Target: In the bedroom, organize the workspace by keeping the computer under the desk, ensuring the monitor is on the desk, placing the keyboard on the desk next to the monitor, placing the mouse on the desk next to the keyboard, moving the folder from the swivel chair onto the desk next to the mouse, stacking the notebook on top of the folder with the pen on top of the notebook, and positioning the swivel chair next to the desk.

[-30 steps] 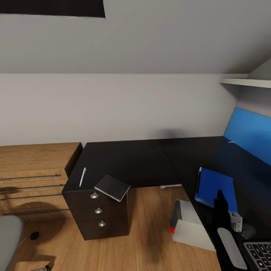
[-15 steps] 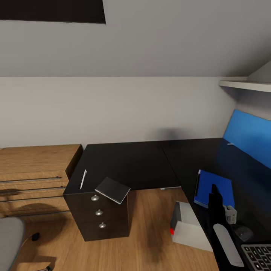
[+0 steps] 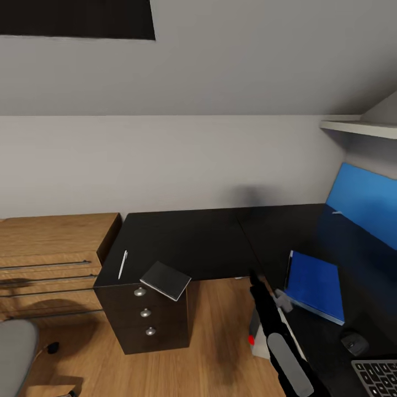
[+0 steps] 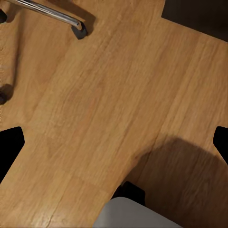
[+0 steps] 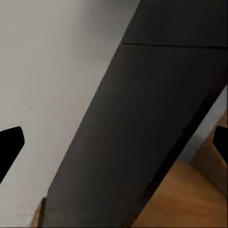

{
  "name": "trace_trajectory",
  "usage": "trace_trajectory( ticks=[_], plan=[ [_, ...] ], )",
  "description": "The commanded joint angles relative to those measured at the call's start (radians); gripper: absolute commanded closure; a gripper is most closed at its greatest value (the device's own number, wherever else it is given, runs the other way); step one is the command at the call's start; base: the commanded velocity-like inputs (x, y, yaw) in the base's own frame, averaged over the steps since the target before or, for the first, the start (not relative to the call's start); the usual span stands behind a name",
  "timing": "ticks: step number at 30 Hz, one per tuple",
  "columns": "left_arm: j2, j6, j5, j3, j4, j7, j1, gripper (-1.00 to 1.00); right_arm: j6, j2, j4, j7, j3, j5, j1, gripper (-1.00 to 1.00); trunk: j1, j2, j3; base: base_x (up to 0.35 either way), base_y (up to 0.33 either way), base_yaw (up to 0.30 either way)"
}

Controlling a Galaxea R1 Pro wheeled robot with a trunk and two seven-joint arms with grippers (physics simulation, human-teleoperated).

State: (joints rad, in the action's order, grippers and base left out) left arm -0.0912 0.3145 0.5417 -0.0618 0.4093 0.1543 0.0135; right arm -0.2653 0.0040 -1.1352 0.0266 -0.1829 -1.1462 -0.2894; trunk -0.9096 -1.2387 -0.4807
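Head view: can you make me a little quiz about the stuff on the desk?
1. True or false: the thin white pen lies on top of the small dark notebook.
2. Which is nearest the bright blue flat folder? A the pen, B the small dark rounded mouse, C the wooden dresser.
3. Fill in: the notebook pokes over the long black desk edge, above three round silver ____.
Key: 1 false; 2 B; 3 knobs.

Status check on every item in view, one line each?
folder: flat on the desk
notebook: overhanging the desk's front edge
pen: lying on the desk
mouse: on the desk
keyboard: on the desk
computer: on the floor
right gripper: open
left gripper: open
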Motion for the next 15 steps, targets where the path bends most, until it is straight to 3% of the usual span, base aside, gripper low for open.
trace_trajectory(
  ticks=[1,3,6,11,15],
  plan=[
    [-0.001,0.004,0.003,-0.006,0.0,0.008,0.0,-1.0,0.081,0.012,0.124,-0.005,-0.111,-0.002,-0.008,-1.0,0.0,-0.001,-0.001,0.0,0.0,0.0],
    [-0.001,0.004,0.003,-0.005,0.0,0.008,0.0,-1.0,0.149,0.048,0.169,-0.006,-0.137,0.001,-0.015,-1.0,0.0,-0.001,-0.001,0.0,0.0,0.0],
    [-0.002,0.004,0.003,-0.004,0.0,0.008,0.0,-1.0,0.184,0.076,0.192,-0.007,-0.148,0.005,-0.018,-1.0,0.0,-0.001,-0.001,0.0,0.0,0.0],
    [-0.004,0.006,0.004,-0.004,0.001,0.006,0.0,-1.0,0.212,0.084,0.202,-0.021,-0.154,0.009,-0.02,-1.0,0.0,-0.001,-0.001,0.0,0.0,0.0],
    [-0.003,0.006,0.004,-0.005,0.003,0.004,0.0,-1.0,0.287,0.085,0.202,-0.046,-0.155,0.013,-0.02,-1.0,0.0,-0.001,-0.001,0.0,0.0,0.0]
  ],
)
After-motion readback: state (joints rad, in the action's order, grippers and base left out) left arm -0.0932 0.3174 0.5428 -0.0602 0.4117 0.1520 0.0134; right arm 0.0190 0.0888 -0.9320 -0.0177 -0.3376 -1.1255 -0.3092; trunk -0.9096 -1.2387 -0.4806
